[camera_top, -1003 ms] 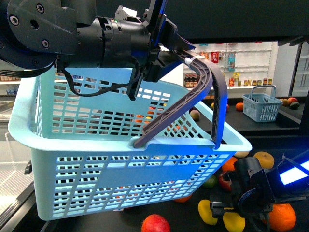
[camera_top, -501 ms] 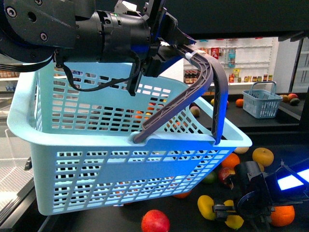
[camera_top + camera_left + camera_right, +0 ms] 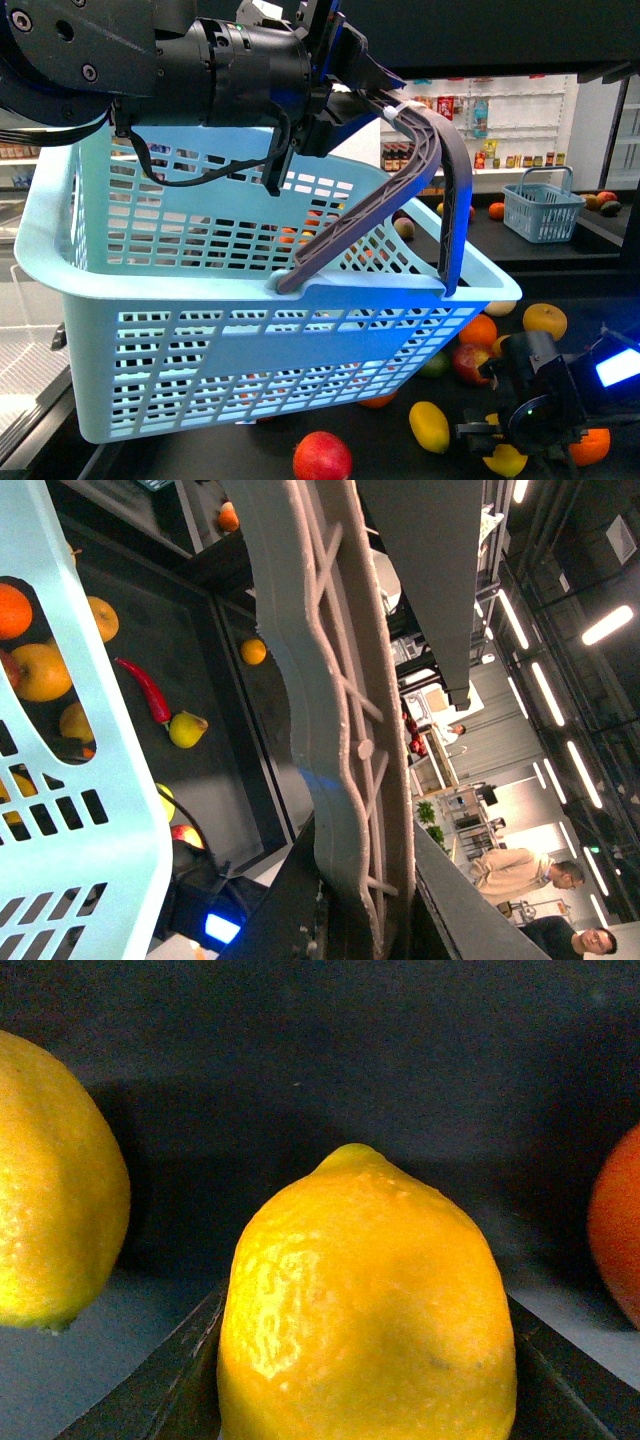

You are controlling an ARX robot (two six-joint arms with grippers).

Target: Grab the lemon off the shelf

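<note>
Grasp step | flanking lemon [image 3: 365,1310] with right gripper [image 3: 497,445], spread fruit-wide, pinch cannot tell | close gently mid-fruit, lift straight off near-right shelf [image 3: 380,445] | left gripper [image 3: 385,105] clamped on handle [image 3: 445,180]

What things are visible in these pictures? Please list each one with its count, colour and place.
shelf: one, black tray, bottom of front view
lemon: one, bright yellow, on the tray, low right
second lemon: one, yellow, just left of it
red apples: two, red, on the tray
oranges: at least two, orange, on the tray at right
large basket: one, light blue, grey handle, hanging front left
small basket: one, blue, far right counter
left gripper: one, black, shut on the large basket's handle
right gripper: one, black, over the lemon, a finger on either side
</note>
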